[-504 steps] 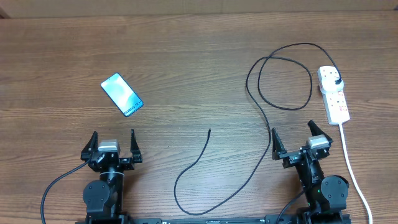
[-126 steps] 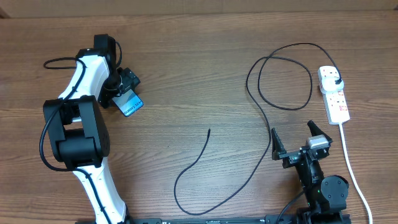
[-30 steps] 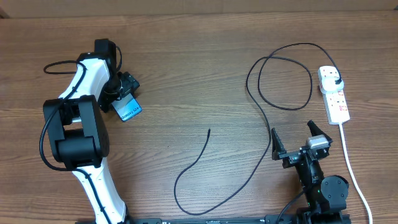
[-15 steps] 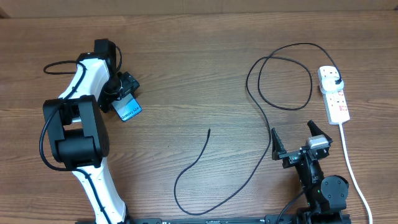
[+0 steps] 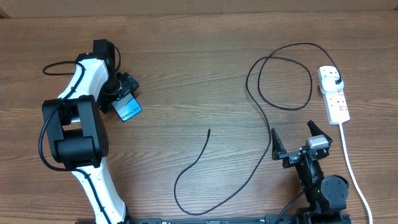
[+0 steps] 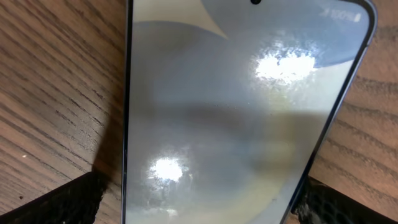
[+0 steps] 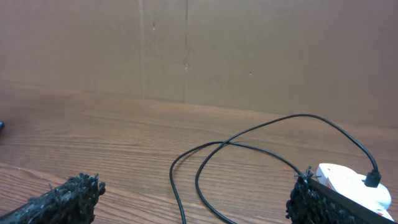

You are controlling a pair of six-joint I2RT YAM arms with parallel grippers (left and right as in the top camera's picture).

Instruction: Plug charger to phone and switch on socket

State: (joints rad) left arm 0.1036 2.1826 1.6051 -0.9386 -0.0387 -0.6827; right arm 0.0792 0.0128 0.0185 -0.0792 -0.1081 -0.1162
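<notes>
Left arm is stretched out over the far-left part of the wooden table (image 5: 186,62), and the left gripper (image 5: 122,94) hangs right above the phone (image 5: 130,111), jaws spread wide with one finger (image 6: 68,200) off each long side of it. The wrist view is almost all phone: flat on the wood, face up, slim dark-blue frame, rounded corners, a tiny punch-hole camera at the top edge, the glass washed pale grey with two bright patches of glare. From overhead the uncovered end shows bright cyan-blue with a line of small dark text, and the slab lies at a slant. A sliver of shadow shows between the left finger and the phone's edge; on the other side I can't tell if the pad touches. Over on the right, the right gripper (image 5: 293,135) sits near the table's front edge, jaws wide apart and empty. The charger (image 5: 261,112) loops across the middle, its black plug seated in the white socket (image 5: 336,102) at the far right, its loose tip lying bare mid-table, well apart from the phone.
</notes>
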